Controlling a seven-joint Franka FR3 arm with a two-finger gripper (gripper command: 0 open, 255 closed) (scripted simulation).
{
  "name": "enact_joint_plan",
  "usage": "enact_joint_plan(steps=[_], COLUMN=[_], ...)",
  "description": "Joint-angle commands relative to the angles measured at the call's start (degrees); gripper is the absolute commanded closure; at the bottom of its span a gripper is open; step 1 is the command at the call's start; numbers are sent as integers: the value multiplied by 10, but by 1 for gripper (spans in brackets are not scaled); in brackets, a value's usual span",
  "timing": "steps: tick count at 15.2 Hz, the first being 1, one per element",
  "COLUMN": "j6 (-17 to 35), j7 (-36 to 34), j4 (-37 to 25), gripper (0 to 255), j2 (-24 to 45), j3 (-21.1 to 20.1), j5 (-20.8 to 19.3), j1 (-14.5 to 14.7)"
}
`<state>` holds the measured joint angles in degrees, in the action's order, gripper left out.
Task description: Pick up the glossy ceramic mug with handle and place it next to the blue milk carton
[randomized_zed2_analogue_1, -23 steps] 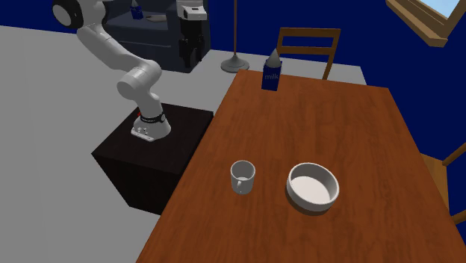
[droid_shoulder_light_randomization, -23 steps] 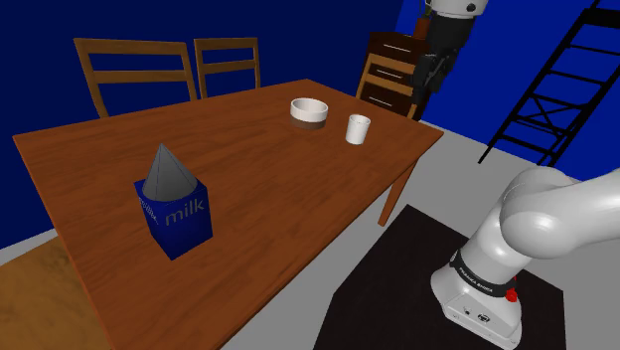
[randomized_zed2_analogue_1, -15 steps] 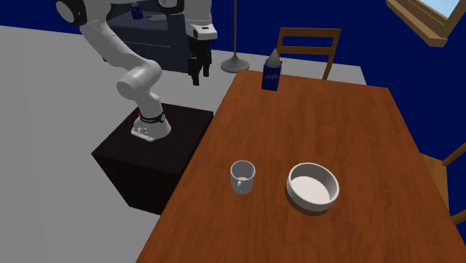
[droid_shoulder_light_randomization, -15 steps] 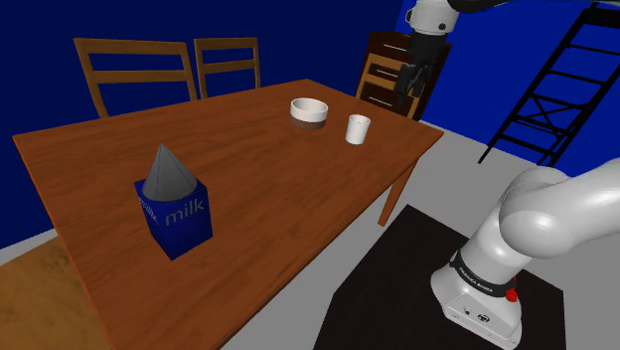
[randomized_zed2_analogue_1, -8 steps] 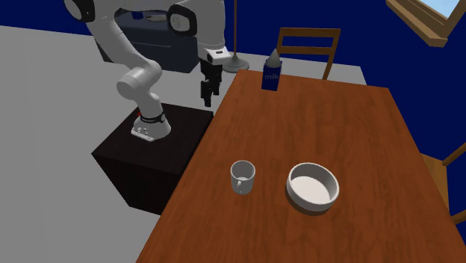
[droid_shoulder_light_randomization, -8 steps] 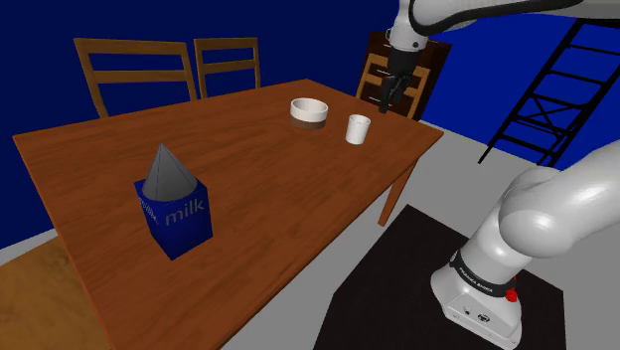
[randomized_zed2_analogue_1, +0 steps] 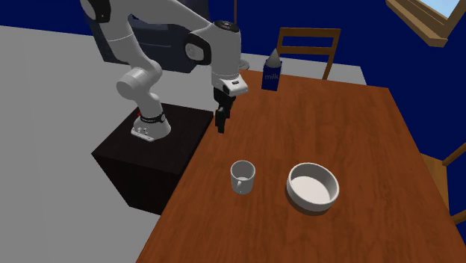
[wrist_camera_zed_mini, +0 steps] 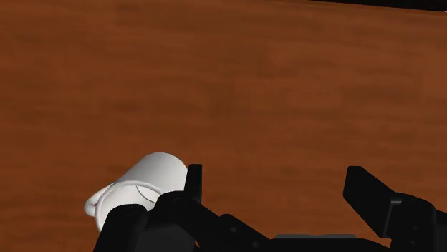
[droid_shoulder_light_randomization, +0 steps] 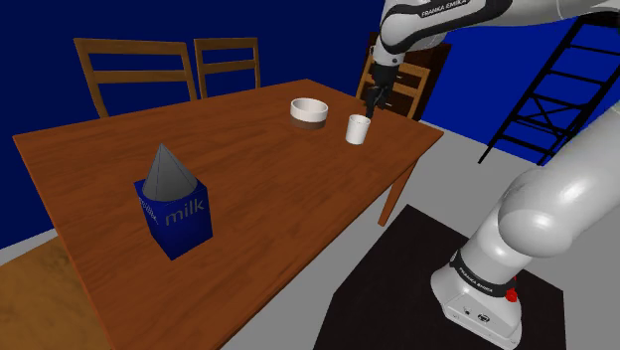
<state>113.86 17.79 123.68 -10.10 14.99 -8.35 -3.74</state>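
Observation:
A white mug [droid_shoulder_light_randomization: 358, 128] with a handle stands upright near the table's corner, beside a bowl [droid_shoulder_light_randomization: 309, 111]. My black gripper [droid_shoulder_light_randomization: 372, 103] hangs a little above the mug and just to the shoulder view's right of it, fingers apart and holding nothing. In the second exterior view the gripper [randomized_zed2_analogue_1: 221, 124] hovers over the table's edge, short of the mug [randomized_zed2_analogue_1: 242, 177]. In the wrist view the mug [wrist_camera_zed_mini: 143, 186] lies outside the gap, beside one finger [wrist_camera_zed_mini: 193, 179]. The blue milk carton [droid_shoulder_light_randomization: 174, 204] with a grey peaked top stands far along the table.
The brown wooden table [droid_shoulder_light_randomization: 248, 169] has chairs [droid_shoulder_light_randomization: 139, 72] along its far side and another chair [droid_shoulder_light_randomization: 397, 85] behind the gripper. The white-and-brown bowl [randomized_zed2_analogue_1: 313, 187] sits close to the mug. A black ladder frame [droid_shoulder_light_randomization: 566, 80] stands beyond the stand.
The arm has swung down and in from high beside the table, bringing the gripper over the table edge close to the mug. The fingers stayed open. Mug, bowl and carton have not moved.

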Motion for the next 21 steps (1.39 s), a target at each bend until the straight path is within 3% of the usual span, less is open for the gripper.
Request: enact_joint_plan(steps=[1, 11, 21], j6=[17, 51, 101], j7=[25, 141, 147], j4=[-29, -201, -174], gripper=[0, 0, 0], j2=[47, 269, 293], j3=[11, 26, 23], j5=[14, 99, 107], j1=[-2, -39, -43])
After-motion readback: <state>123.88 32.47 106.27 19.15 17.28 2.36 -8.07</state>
